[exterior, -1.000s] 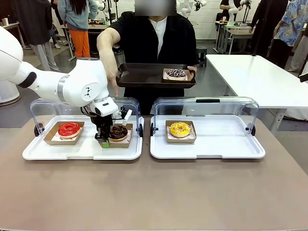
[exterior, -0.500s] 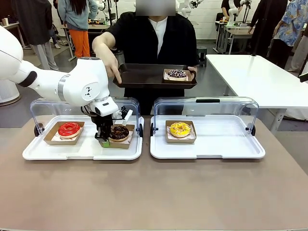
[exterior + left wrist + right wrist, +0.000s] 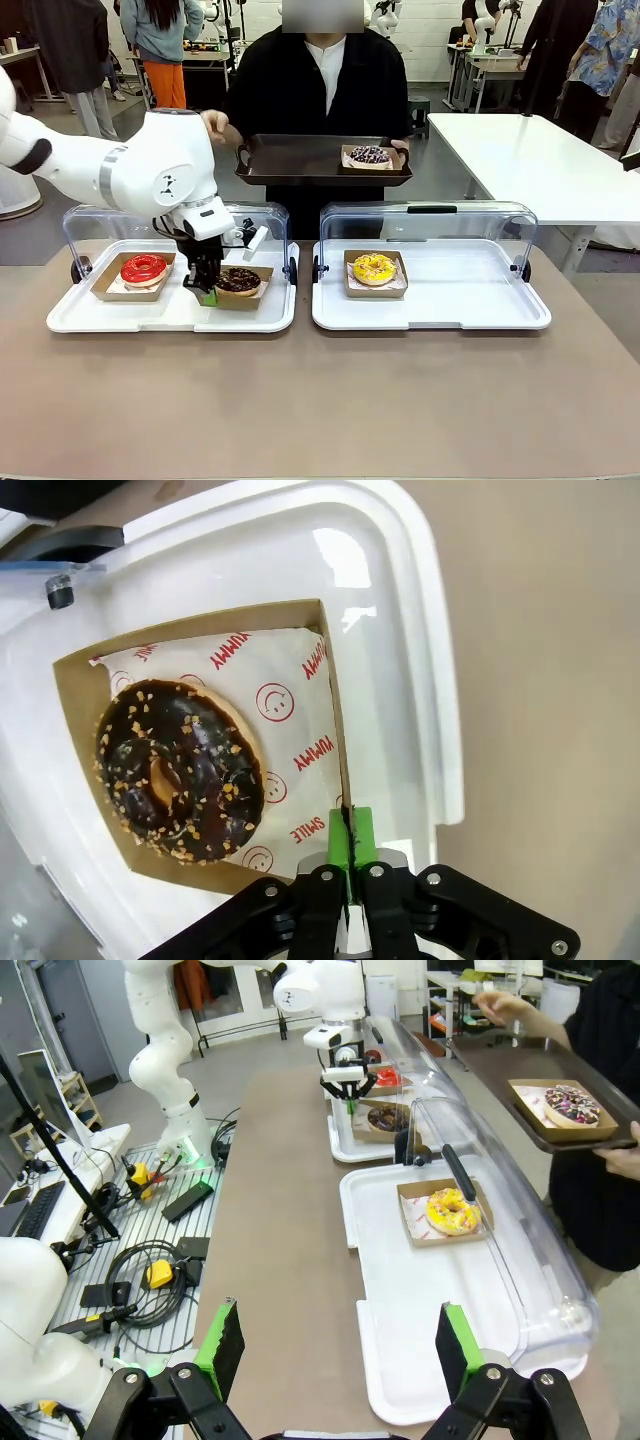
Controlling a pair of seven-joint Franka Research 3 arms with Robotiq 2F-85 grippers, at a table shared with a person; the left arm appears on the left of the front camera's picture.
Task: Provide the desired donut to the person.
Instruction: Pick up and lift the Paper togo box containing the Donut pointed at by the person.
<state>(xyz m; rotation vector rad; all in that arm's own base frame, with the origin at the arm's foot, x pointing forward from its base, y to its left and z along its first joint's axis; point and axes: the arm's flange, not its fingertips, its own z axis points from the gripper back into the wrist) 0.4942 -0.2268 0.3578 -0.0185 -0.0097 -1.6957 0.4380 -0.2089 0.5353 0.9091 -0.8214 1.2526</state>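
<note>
The left gripper (image 3: 350,832), low centre of its wrist view, had its jaws closed to a thin pinch on one side wall of the cardboard tray (image 3: 200,630). That tray held the chocolate donut (image 3: 180,772) and sat in the white serving tray (image 3: 120,314) at the left of the front view. The right gripper (image 3: 340,1340) hung wide open, empty. The person (image 3: 325,90) stood at top centre holding a dark tray (image 3: 300,160). So slim an edge grip could let the card sag or slip on lifting, tipping the donut off its paper. The raised clear lid (image 3: 80,225) behind might also be clipped.
</note>
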